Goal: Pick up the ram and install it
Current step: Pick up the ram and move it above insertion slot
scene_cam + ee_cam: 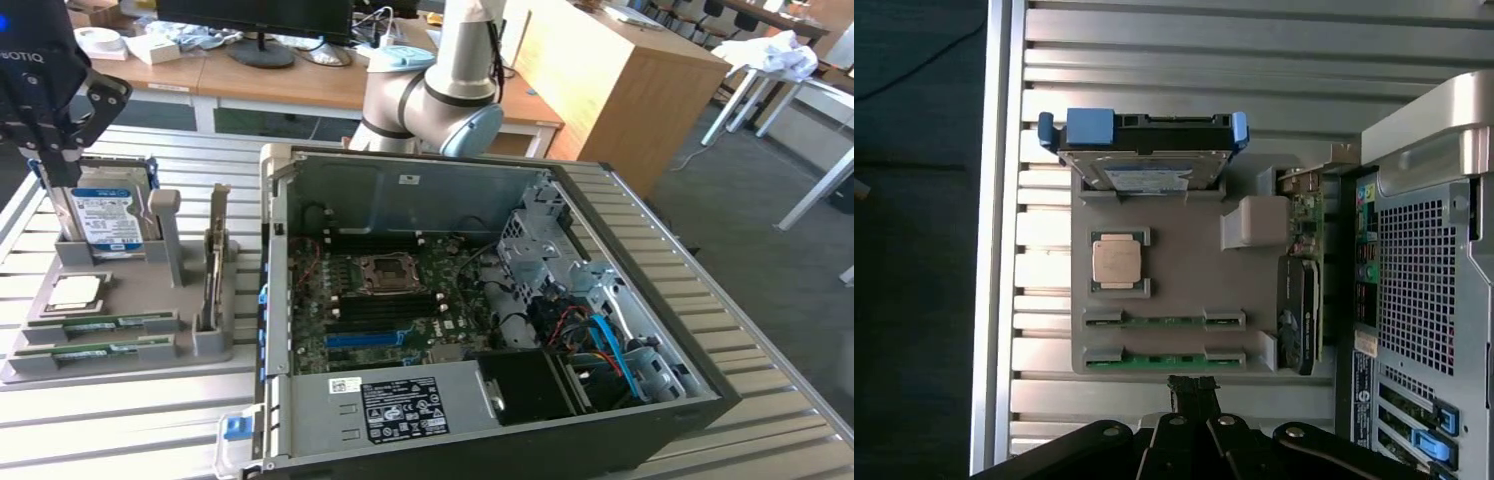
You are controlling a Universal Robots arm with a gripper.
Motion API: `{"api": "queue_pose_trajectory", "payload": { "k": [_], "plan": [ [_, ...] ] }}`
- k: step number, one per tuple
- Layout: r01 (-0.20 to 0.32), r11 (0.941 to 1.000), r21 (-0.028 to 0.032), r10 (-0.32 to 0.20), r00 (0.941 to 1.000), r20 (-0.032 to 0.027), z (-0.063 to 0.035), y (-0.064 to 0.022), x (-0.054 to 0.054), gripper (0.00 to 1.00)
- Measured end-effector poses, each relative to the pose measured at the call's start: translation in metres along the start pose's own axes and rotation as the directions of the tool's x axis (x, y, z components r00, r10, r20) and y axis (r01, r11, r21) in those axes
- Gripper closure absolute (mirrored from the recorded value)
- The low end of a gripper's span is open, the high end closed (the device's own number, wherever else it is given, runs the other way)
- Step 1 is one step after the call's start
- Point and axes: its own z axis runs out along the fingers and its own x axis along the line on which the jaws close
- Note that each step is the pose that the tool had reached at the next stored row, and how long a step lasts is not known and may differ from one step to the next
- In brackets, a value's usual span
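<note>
Closed fingers [1192,388] clear above tray [1184,270] edge — ram [1164,357] apart

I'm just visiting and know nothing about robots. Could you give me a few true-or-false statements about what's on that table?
1. Two ram sticks lie in slots on the grey tray. True.
2. The end effector grips a ram stick. False: it is shut and holds nothing.
3. The computer case lies with its side open. True.
4. The silver processor chip sits inside the case. False: it rests on the tray.
</note>
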Motion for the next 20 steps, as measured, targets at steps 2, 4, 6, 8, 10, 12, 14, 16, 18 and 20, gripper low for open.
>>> {"api": "queue_pose_trajectory", "payload": {
  "k": [2, 4, 6, 8, 10, 12, 14, 16, 18, 20],
  "plan": [
    [0.020, 0.9998, -0.0003, -0.020, 0.9998, -0.0009, 0.0000, 0.0000, 0.0000, 0.90],
    [0.039, 0.9993, -0.0006, -0.039, 0.9993, -0.0017, 0.0000, 0.0000, 0.0000, 0.90],
    [0.058, 0.9983, -0.0009, -0.058, 0.9983, -0.0026, 0.0001, 0.0000, 0.0000, 0.90],
    [0.080, 0.9968, -0.0013, -0.080, 0.9968, -0.0035, 0.0001, 0.0000, 0.0000, 0.90],
    [0.101, 0.9949, -0.0017, -0.101, 0.9949, -0.0044, 0.0001, 0.0000, 0.0000, 0.90],
    [0.123, 0.9925, -0.0022, -0.123, 0.9924, -0.0053, 0.0001, 0.0000, 0.0000, 0.90],
    [0.145, 0.9894, -0.0026, -0.145, 0.9894, -0.0063, 0.0001, 0.0000, 0.0000, 0.90],
    [0.167, 0.9859, -0.0031, -0.167, 0.9859, -0.0072, 0.0001, 0.0000, 0.0000, 0.90],
    [0.188, 0.9821, -0.0036, -0.188, 0.9821, -0.0081, 0.0001, 0.0000, 0.0000, 0.90],
    [0.210, 0.9777, -0.0041, -0.210, 0.9777, -0.0090, 0.0001, 0.0000, 0.0000, 0.90]
  ]
}}
